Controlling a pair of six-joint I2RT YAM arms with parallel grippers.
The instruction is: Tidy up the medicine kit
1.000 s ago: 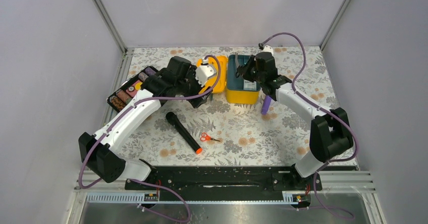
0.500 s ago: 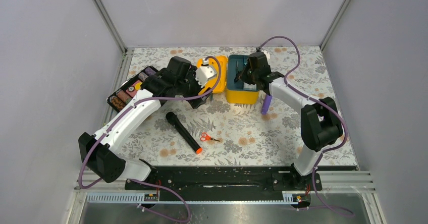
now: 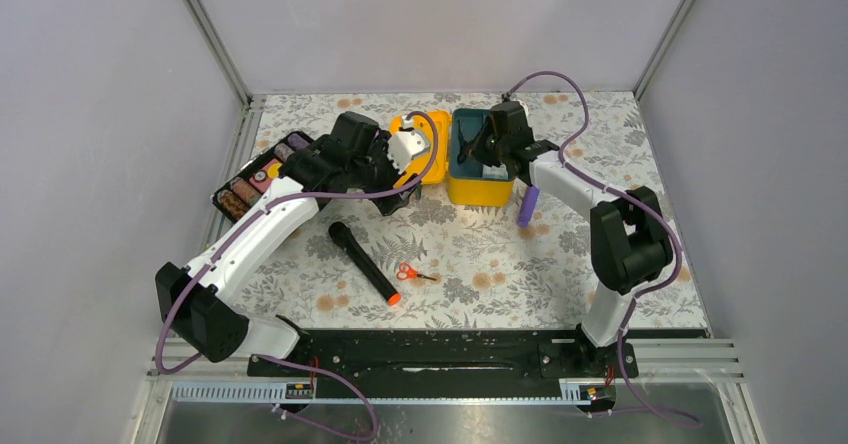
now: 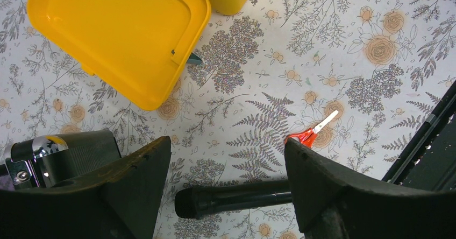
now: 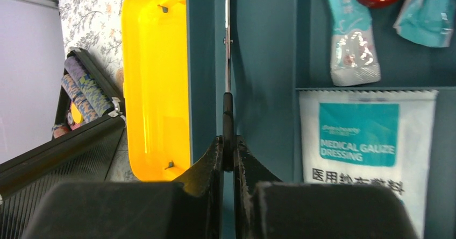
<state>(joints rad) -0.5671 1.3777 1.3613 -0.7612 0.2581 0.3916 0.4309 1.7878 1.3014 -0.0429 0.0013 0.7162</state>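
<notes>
So my right end effector (image 5: pixel 228 148) pinches a thin metal tool (image 5: pixel 227 61) over the medicine kit (image 3: pixel 478 192), left end effector (image 4: pixel 226 145) wide open beside it.

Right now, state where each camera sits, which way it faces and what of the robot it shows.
Top external: above and behind the bases, looking down on the table; left arm and right arm show whole.
Left wrist: on the left arm, facing down at the yellow lid and red scissors; the open left end effector frames the view.
Right wrist: on the right arm, looking into the medicine kit; the right end effector is shut on a thin metal tool.
Shared: both wrist views show the yellow lid.
</notes>
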